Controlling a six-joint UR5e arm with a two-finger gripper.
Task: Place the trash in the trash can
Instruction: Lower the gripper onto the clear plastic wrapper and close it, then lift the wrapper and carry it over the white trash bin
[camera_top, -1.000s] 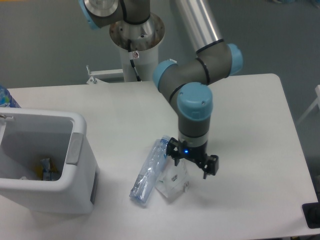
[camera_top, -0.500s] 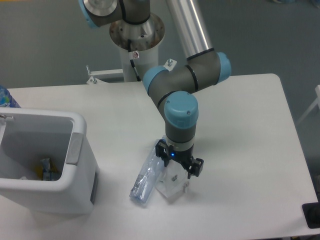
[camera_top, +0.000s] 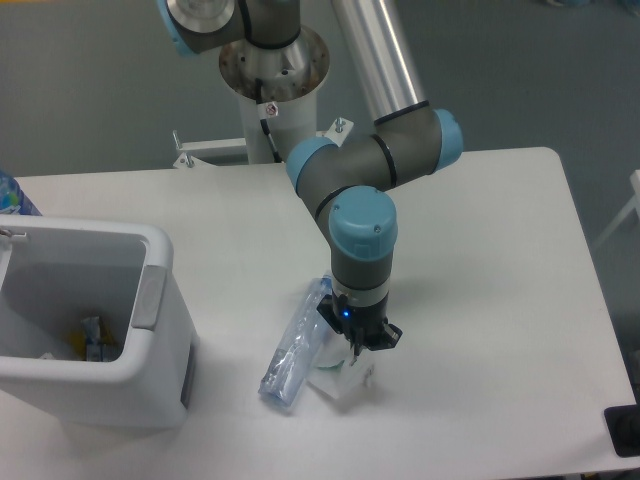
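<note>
The crushed clear bluish bottle (camera_top: 295, 350) lies on the white table, neck toward the back right. The small white folded sheet (camera_top: 341, 385) lies right beside it, touching its right side. My gripper (camera_top: 354, 362) points straight down onto the sheet, its fingers drawn together on the sheet's upper part, which they partly hide. The white trash can (camera_top: 158, 250) stands at the left, well apart from the gripper, open top up and grey handle tab facing the bottle.
Some small items (camera_top: 93, 338) lie inside the trash can. Another blue-topped bottle (camera_top: 12, 196) peeks in at the far left edge. The arm's base column (camera_top: 270, 95) stands behind the table. A black object (camera_top: 623, 430) sits at the front right corner.
The gripper moved left over the sheet, then came down onto it, and its spread fingers closed together. Bottle and trash can have not moved.
</note>
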